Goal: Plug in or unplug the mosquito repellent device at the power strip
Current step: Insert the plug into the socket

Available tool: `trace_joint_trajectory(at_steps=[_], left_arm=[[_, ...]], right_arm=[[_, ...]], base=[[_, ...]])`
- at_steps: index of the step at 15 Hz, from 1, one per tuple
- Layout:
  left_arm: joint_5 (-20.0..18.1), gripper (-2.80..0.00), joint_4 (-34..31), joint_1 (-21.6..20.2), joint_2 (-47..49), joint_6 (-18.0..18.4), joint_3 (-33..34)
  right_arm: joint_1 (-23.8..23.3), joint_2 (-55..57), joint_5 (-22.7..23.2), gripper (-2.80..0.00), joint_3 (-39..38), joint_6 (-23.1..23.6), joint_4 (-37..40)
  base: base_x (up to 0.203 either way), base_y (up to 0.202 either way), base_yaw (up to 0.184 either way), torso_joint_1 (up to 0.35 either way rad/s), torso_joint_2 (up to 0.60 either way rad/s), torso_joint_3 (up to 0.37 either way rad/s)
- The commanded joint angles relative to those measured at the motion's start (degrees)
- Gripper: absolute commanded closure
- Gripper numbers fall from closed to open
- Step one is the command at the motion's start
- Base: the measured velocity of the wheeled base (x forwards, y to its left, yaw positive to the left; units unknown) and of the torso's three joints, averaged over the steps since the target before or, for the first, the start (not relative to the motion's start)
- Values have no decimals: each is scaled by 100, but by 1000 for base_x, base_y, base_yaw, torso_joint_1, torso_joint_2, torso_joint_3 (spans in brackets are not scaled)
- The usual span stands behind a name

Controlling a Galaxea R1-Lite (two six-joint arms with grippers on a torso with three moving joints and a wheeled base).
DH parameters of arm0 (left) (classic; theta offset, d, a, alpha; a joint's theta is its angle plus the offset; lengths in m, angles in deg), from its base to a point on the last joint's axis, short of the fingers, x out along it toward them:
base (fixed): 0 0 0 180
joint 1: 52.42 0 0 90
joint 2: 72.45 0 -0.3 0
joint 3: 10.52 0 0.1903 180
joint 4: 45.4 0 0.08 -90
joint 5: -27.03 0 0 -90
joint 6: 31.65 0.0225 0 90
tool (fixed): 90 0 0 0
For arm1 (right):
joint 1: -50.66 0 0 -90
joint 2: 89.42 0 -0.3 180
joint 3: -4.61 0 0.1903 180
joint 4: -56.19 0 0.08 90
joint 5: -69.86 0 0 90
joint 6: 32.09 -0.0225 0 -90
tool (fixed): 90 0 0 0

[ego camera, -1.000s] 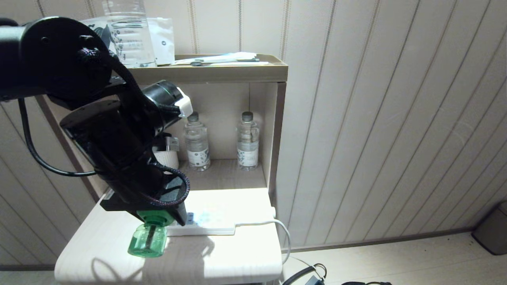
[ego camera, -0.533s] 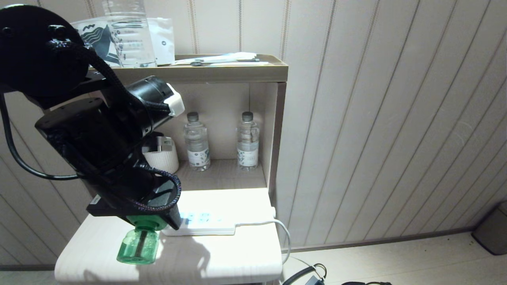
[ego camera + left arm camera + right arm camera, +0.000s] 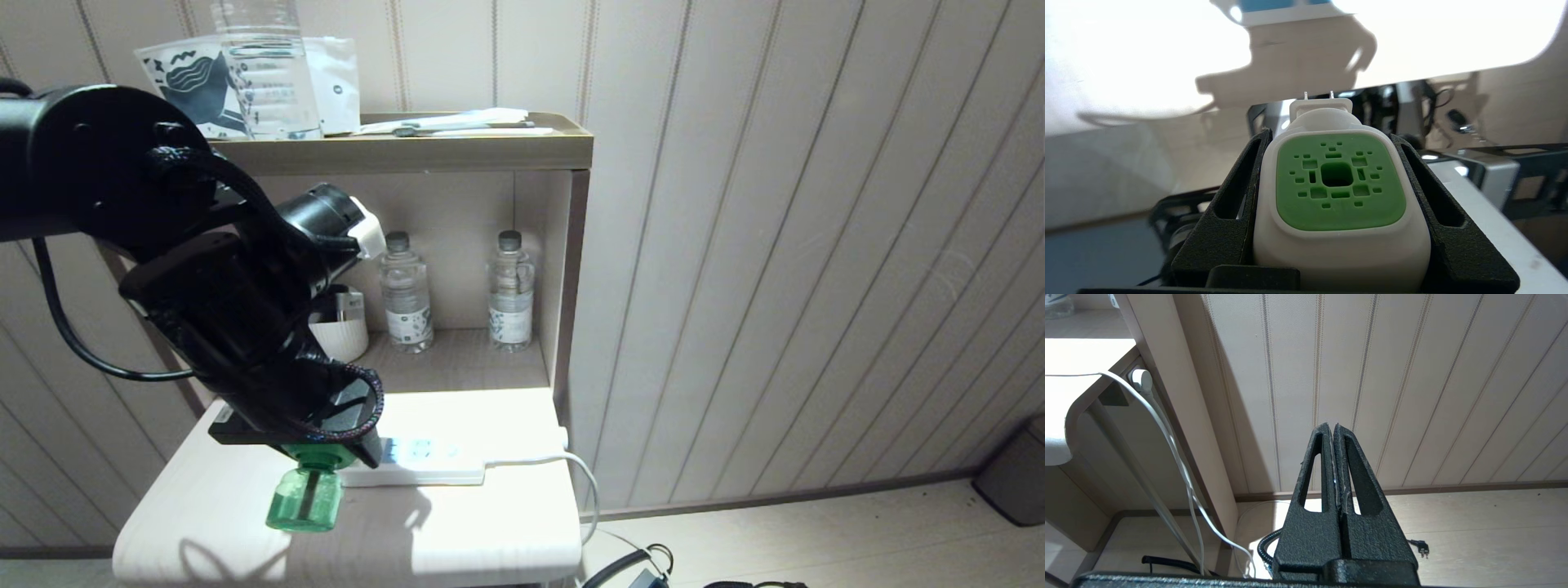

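The mosquito repellent device [image 3: 1341,192] has a white head with a green vented face, and my left gripper [image 3: 1331,134] is shut on its two sides. Its two metal prongs [image 3: 1318,96] stick out free ahead of the fingers. In the head view its green bottle [image 3: 306,496] hangs under my left gripper [image 3: 326,441], just above the white table [image 3: 490,531]. The device is in no socket. It hangs at the left end of the power strip [image 3: 424,461], which lies flat on the table with pale-blue socket faces. My right gripper [image 3: 1331,426] is shut and empty, parked low beside the table.
The shelf behind the table holds two water bottles [image 3: 406,294] [image 3: 511,290] and a white mug [image 3: 339,331]. A large clear bottle [image 3: 265,65] and papers stand on top. The strip's white cord [image 3: 571,474] drops over the table's right edge to a wall plug [image 3: 1142,380].
My left gripper, holding the device, swung a little to the left and then back to the right. It hangs about where it was a second ago. The right arm has not moved.
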Motion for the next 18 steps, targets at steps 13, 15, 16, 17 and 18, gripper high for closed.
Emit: trace_joint_trajectory(at_steps=[13,15,16,17,18], left_arm=[[-161,0,-1547,-599,1478,1144,-1728],[-161,0,-1443,-592,1579,1142,-1731],[-149,0,-1333,-598,1646,1142,-1731],[-98,0,-1216,-595,1663,1145,-1731],[9,0,-1139,-600,1676,1151,-1731]], right_arm=[[1,2,2,0,0,-6,-1],[1,2,2,0,0,-1,-1],[1,2,2,0,0,-3,-1],[1,2,2,0,0,-3,-1],[1,2,2,0,0,2,-1]], base=[[0,0,0,0,0,0],[0,0,0,0,0,0],[0,0,0,0,0,0],[0,0,0,0,0,0],[0,0,0,0,0,0]])
